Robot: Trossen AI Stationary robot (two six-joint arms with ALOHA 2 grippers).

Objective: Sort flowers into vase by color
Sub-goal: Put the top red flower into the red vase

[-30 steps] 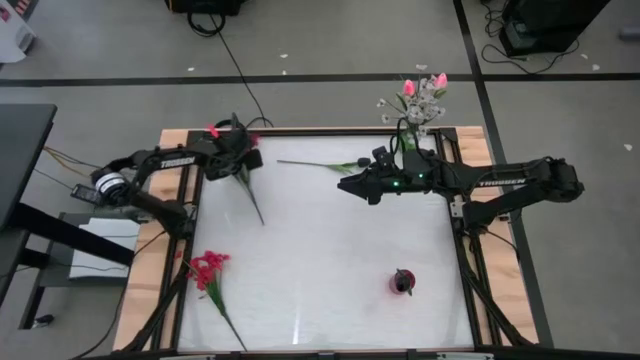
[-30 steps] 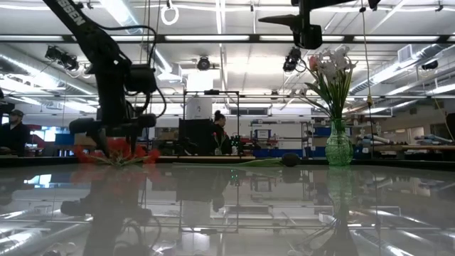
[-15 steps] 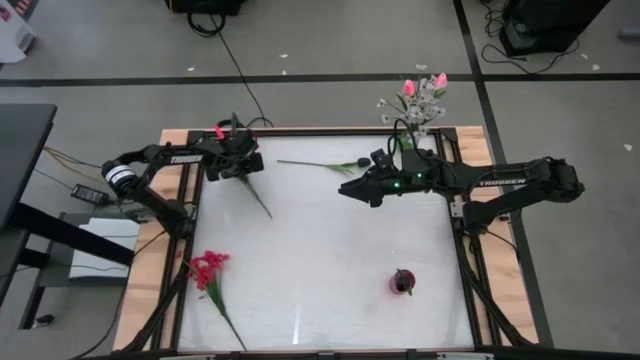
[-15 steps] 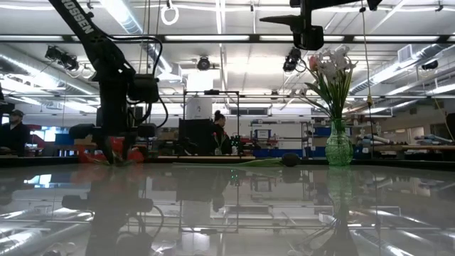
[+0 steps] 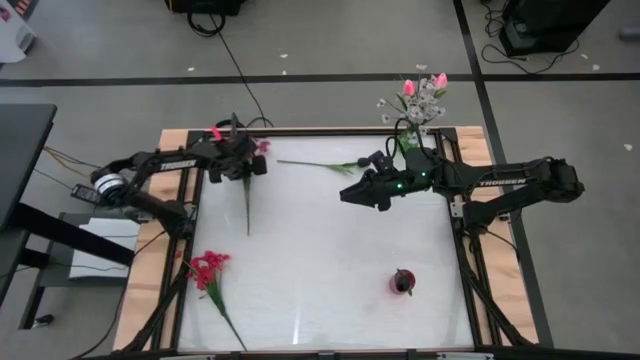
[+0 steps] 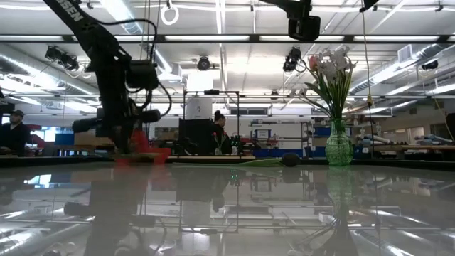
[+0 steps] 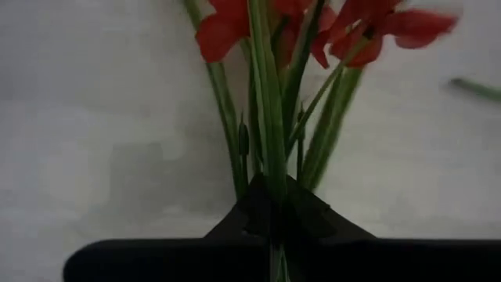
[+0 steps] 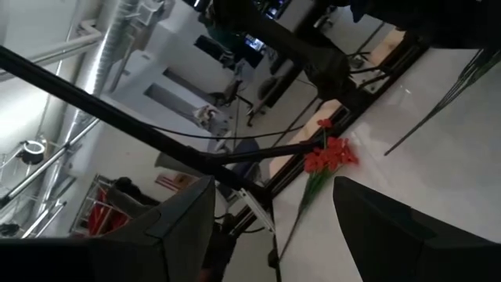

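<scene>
White table [image 5: 330,260] fills the centre of the high view, wood-edged.

Left arm reaches in from the frame's left; left gripper [image 5: 243,160] sits at the table's upper-left corner, fingers pinched tight on the green stems of a red flower bunch [image 7: 270,94]. Wrist view: stems pass between the fingertips [image 7: 270,215], red blooms beyond. High view: stem trails down the frame from the gripper.

Right arm comes in from the right; right gripper [image 5: 350,196] is above the table's upper middle, fingers [image 8: 184,227] spread wide, nothing between them.

Green glass vase [image 6: 338,146] at the table's upper-right corner, holding white sprays and pink tulips [image 5: 422,92].

Second red flower cluster [image 5: 208,268] lies flat, lower left of the table, stem running toward the bottom edge.

Single dark-budded stem [image 5: 320,164] lies at upper centre, between the two grippers.

Small dark red vase [image 5: 402,283] stands lower right.
</scene>
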